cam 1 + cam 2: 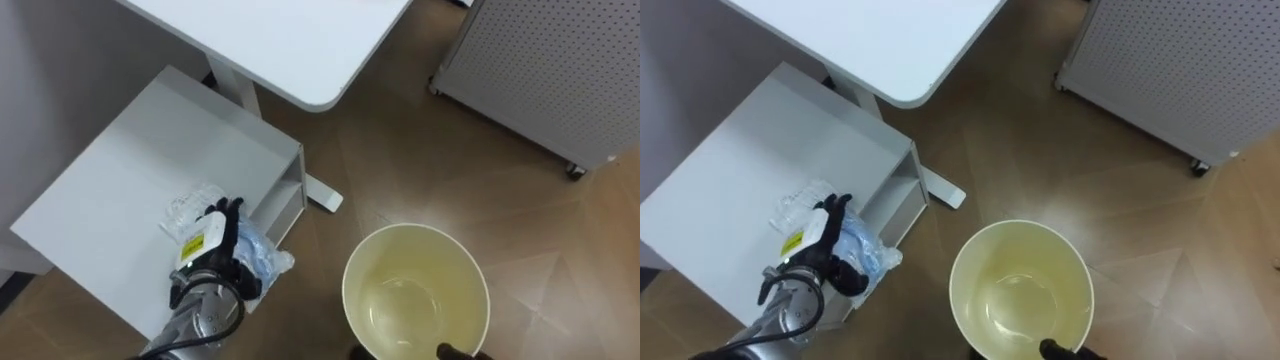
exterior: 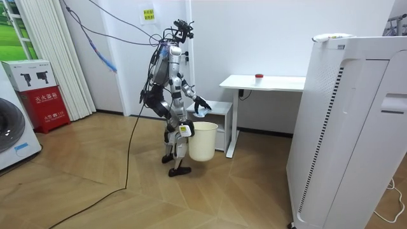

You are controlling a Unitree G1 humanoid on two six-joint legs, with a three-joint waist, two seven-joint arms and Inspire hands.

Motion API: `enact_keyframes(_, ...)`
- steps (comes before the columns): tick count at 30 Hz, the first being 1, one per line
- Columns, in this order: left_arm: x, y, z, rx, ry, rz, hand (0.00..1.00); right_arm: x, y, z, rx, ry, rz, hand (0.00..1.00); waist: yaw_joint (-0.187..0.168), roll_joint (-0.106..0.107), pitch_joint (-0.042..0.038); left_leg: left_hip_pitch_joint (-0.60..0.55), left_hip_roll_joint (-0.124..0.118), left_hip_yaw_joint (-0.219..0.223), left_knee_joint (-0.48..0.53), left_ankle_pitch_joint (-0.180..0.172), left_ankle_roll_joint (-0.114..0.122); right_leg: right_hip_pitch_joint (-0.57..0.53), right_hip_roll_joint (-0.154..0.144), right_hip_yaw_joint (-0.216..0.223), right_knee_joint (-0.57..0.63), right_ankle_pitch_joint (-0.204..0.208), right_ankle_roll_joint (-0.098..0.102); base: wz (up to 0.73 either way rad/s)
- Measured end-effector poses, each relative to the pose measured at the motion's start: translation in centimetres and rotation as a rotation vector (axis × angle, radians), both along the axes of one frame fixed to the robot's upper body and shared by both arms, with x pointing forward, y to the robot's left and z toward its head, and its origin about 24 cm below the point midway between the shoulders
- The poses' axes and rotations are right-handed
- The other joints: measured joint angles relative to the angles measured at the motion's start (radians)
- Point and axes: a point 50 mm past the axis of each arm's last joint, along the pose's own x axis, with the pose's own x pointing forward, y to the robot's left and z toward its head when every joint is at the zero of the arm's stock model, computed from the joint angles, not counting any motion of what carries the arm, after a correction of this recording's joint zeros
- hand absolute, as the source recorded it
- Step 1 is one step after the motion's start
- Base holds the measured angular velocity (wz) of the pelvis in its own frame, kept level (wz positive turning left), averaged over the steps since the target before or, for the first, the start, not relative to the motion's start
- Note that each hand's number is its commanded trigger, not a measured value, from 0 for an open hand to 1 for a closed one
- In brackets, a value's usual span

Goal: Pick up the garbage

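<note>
Bag (image 1: pixel 258 256), one, at open left robot hand (image 1: pixel 214 250) beside one bucket (image 1: pixel 415 250).

A round cream plastic bucket (image 1: pixel 1020 290) is held open above the brown wood floor (image 1: pixel 1000 150) by the right hand. Left of the bucket, over the edge of a low white worktop (image 1: pixel 750 160), the dark left hand (image 1: pixel 828 250) is starting to close on a crumpled bluish clear plastic bag (image 1: pixel 868 250). Farther left of the bucket, a clear plastic wrapper (image 1: pixel 798 210) lies on the worktop. The right hand (image 1: pixel 1065 350) shows at the bucket's near rim. Beyond the bucket are a white rounded desk (image 1: pixel 890 50) and a perforated white panel (image 1: pixel 1180 60).
</note>
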Motion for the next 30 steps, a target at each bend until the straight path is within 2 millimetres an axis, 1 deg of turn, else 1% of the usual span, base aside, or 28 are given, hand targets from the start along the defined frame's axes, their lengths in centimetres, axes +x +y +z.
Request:
enact_keyframes(5, -0.1, 0.7, 0.0, 0.07, 0.008, -0.004, 1.0, -0.1, -0.1, -0.1, -0.001, 0.008, -0.005, 1.0, -0.001, -0.001, -0.0006, 0.014, -0.008, 0.007, -0.012, 0.004, 0.001, 0.005, -0.01, 0.0, 0.005, -0.003, 0.0, 0.01)
enact_keyframes(7, -0.5, 0.8, -0.6, 0.083, 0.028, -0.006, 1.0, -0.3, 0.0, -0.2, 0.014, 0.017, -0.019, 1.0, -0.002, -0.006, -0.0021, 0.021, -0.015, 0.008, -0.022, 0.009, 0.001, 0.008, -0.018, 0.0, 0.007, -0.006, 0.001, 0.06)
enact_keyframes(15, -1.1, 1.2, -1.4, 0.093, 0.07, 0.001, 1.0, -0.6, 0.5, -0.5, 0.042, 0.048, -0.018, 1.0, -0.002, -0.024, -0.006, 0.025, -0.016, 0.004, -0.026, 0.011, 0.001, 0.021, -0.021, -0.013, 0.0, -0.009, 0.003, 0.06)
enact_keyframes(17, -1.5, 1.3, -1.8, 0.094, 0.091, 0.0, 1.0, -0.7, 0.6, -0.5, 0.038, 0.05, -0.008, 1.0, -0.002, -0.025, -0.0066, 0.021, -0.015, 0.001, -0.026, 0.011, 0.002, 0.022, -0.02, -0.018, -0.005, -0.009, 0.004, 0.04)
enact_keyframes(20, -1.5, 1.2, -1.8, 0.088, 0.087, -0.005, 1.0, -0.6, 0.7, -0.5, 0.032, 0.053, 0.0, 1.0, -0.002, -0.025, -0.0067, 0.019, -0.015, -0.009, -0.026, 0.012, 0.002, 0.03, -0.019, -0.028, -0.014, -0.008, 0.004, 0.06)
enact_keyframes(23, -1.8, 1.3, -2.2, 0.071, 0.11, 0.004, 1.0, -0.6, 1.0, -0.6, 0.052, 0.041, -0.017, 1.0, -0.001, -0.025, -0.0066, 0.03, -0.015, -0.01, -0.029, 0.012, 0.002, 0.043, -0.019, -0.031, -0.022, -0.007, 0.005, 0.0)
enact_keyframes(27, -2.5, 1.3, -3.0, 0.002, 0.146, 0.035, 1.0, -0.8, 1.4, -0.8, 0.06, 0.039, -0.024, 1.0, 0.002, -0.025, -0.0066, 0.054, -0.014, -0.01, -0.037, 0.012, 0.002, 0.072, -0.016, -0.034, -0.042, -0.006, 0.008, 0.0)
enact_keyframes(30, -2.7, 0.4, -3.3, -0.089, 0.144, 0.06, 1.0, -1.1, 1.6, -1.0, 0.051, 0.042, -0.005, 1.0, 0.006, -0.026, -0.0068, 0.077, -0.019, -0.008, -0.061, 0.012, 0.003, 0.092, -0.018, -0.033, -0.054, -0.005, 0.01, 0.0)
